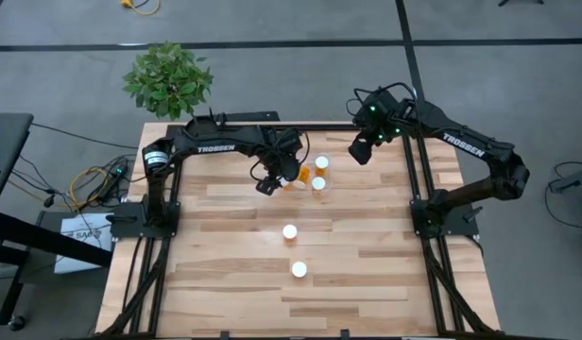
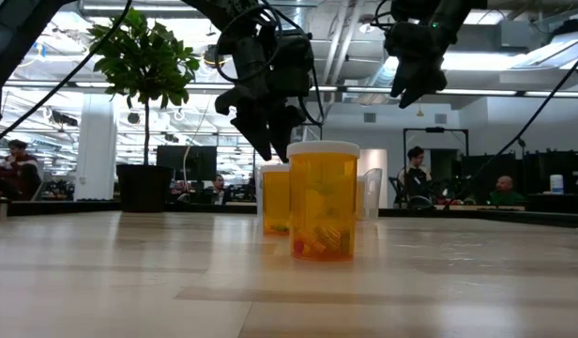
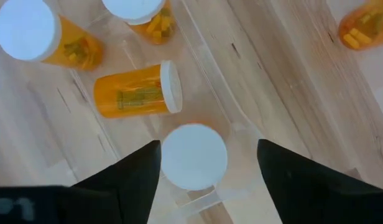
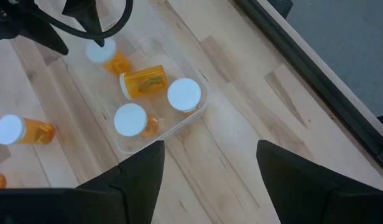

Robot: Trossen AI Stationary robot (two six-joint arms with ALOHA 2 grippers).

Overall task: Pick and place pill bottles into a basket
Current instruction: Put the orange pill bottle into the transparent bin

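The left tool (image 1: 268, 181) hangs with fingers spread above the near corner of the small clear rectangular plastic basket (image 4: 198, 107), a white-capped translucent orange pill bottle (image 3: 193, 155) standing directly beneath it and free of the fingers. I judge this a release just made. The basket holds four bottles: three upright, one lying on its side (image 4: 143, 81). Two more upright bottles (image 1: 290, 231) (image 1: 299, 269) stand on the wooden surface (image 1: 367, 274), well apart from the basket. Next, that arm must lift clear and reach toward one. The right tool (image 1: 363, 149), also spread, waits above the surface beside the basket.
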